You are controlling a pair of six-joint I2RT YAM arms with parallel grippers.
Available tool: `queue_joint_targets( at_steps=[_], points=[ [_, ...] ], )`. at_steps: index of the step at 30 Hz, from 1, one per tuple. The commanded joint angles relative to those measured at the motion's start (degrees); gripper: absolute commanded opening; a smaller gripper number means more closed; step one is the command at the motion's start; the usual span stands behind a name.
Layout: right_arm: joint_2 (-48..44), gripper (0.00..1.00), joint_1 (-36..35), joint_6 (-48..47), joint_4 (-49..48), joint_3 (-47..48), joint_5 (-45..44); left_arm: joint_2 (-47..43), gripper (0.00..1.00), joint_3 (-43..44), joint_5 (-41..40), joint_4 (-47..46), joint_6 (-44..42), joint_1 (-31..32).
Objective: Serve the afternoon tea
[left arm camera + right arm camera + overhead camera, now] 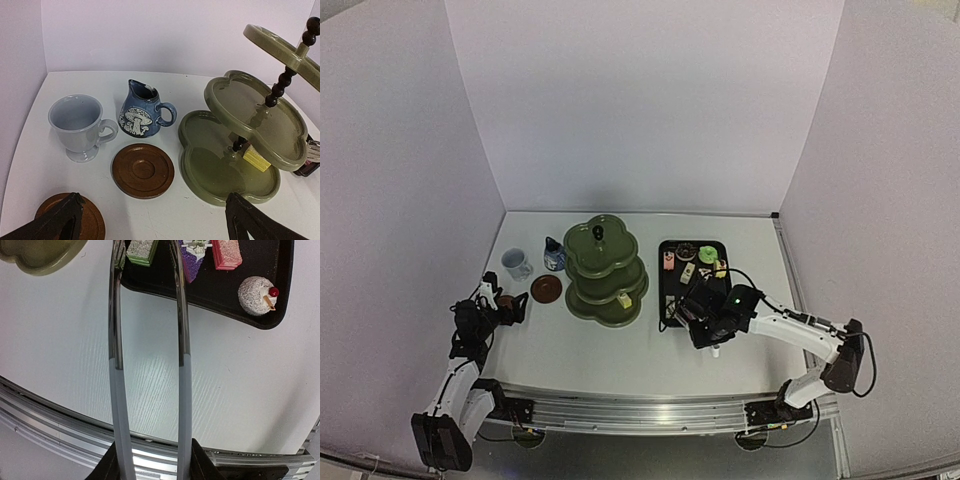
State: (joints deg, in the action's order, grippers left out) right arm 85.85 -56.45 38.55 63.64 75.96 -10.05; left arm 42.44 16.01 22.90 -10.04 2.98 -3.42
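Right gripper (152,467) clamped on the metal tongs (115,340). A green layered cake (141,251) lies between the tong arms, on the black tray (210,295). Left gripper (152,220), jaws wide apart, stands over a brown coaster (92,222), with a second coaster (143,170) just beyond.

A robot lab test booth: plain white panels (640,100) wall the white tabletop (610,355) at its far and side edges, and an aluminium rail (640,408) along the near edge carries two robot arms (790,330).

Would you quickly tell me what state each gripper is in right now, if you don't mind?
Left gripper: open, holding nothing.
Right gripper: closed on the metal tongs.
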Motion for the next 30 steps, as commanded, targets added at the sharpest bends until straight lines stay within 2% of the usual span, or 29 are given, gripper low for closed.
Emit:
queue_joint_targets(
  at_steps=[1,8,15,19,25,27,30],
  points=[
    [2.5,0.37,-0.3,1.8,-2.6,1.2,0.0,-0.6,1.0,0.5,1.2,-0.7,-0.8,0.1],
    [4.1,0.36,-0.3,1.3,-4.6,0.7,-0.7,-2.0,1.0,1.0,6.1,-0.3,-3.5,0.2],
    [6.7,0.35,-0.3,0.6,-6.3,1.3,-1.2,-1.0,1.0,5.7,-6.2,5.3,-4.6,0.1],
    [6.6,0.33,-0.2,1.1,-6.4,0.7,-2.6,-2.1,0.99,8.3,-9.2,10.4,-4.3,0.1],
    [6.3,0.06,-0.1,1.3,-6.3,0.5,-3.6,-3.7,1.0,12.1,-12.0,17.9,-0.3,0.1],
    [5.7,0.01,-0.1,1.0,-6.1,0.9,-3.8,-4.8,1.0,12.8,-12.4,19.2,1.0,0.2],
    [4.4,0.0,-0.1,0.3,-4.6,2.3,-4.7,-6.2,1.0,12.9,-12.5,20.2,3.6,0.2]
  ],
)
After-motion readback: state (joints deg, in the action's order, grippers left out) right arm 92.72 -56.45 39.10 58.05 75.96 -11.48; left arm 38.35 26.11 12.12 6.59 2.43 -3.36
